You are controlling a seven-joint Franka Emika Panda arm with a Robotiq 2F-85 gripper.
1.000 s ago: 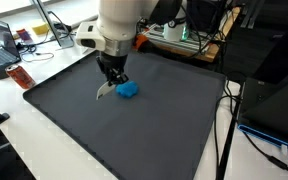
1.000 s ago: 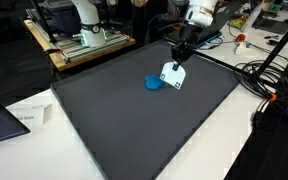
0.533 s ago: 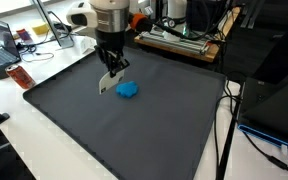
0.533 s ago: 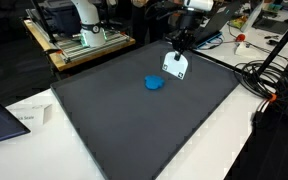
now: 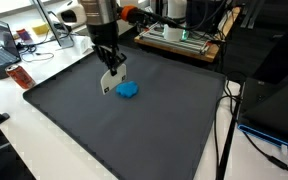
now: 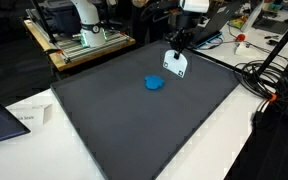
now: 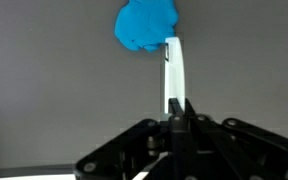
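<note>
My gripper (image 5: 111,68) is shut on a thin white card (image 5: 111,80) and holds it above the dark mat (image 5: 124,130). In the wrist view the card (image 7: 173,75) sticks out edge-on from the closed jaws of the gripper (image 7: 174,112). A small blue crumpled object (image 5: 128,90) lies on the mat just beside and below the card; it also shows in the wrist view (image 7: 146,25) and in an exterior view (image 6: 155,83). There the gripper (image 6: 178,50) holds the card (image 6: 176,64) lifted, to the right of the blue object.
The dark mat (image 6: 144,120) covers a white table. A red can (image 5: 21,76) and a laptop (image 5: 4,45) stand past the mat's edge. Equipment racks (image 5: 179,38) and cables (image 6: 269,75) border the far side. My own white robot base (image 6: 84,20) stands behind.
My gripper has risen and moved away from the blue object, carrying the white card with it. The blue object has stayed on the mat.
</note>
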